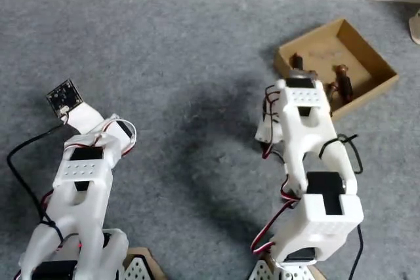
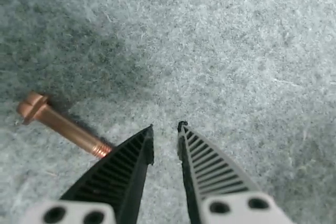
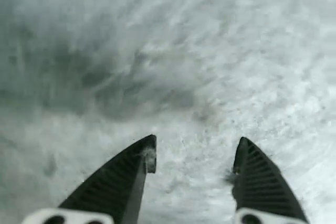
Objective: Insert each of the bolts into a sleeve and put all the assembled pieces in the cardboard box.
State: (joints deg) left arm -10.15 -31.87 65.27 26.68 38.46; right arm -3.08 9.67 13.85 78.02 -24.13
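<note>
A copper bolt (image 2: 58, 124) lies on the grey carpet, its threaded end close beside one of my left gripper's fingers (image 2: 131, 166). My left gripper (image 2: 165, 127) is open by a narrow gap, low over the carpet, with nothing between its tips. The cardboard box (image 1: 371, 57) stands at the back right and holds brown assembled pieces (image 1: 342, 84). My right arm (image 1: 305, 106) reaches up to the box's near-left wall. My right gripper (image 3: 195, 156) is wide open over bare carpet and holds nothing.
Grey carpet (image 1: 190, 70) covers the whole table between the two arms. The left arm (image 1: 82, 168) stands at the front left with loose wires beside it. A pale object (image 1: 415, 27) shows at the right edge.
</note>
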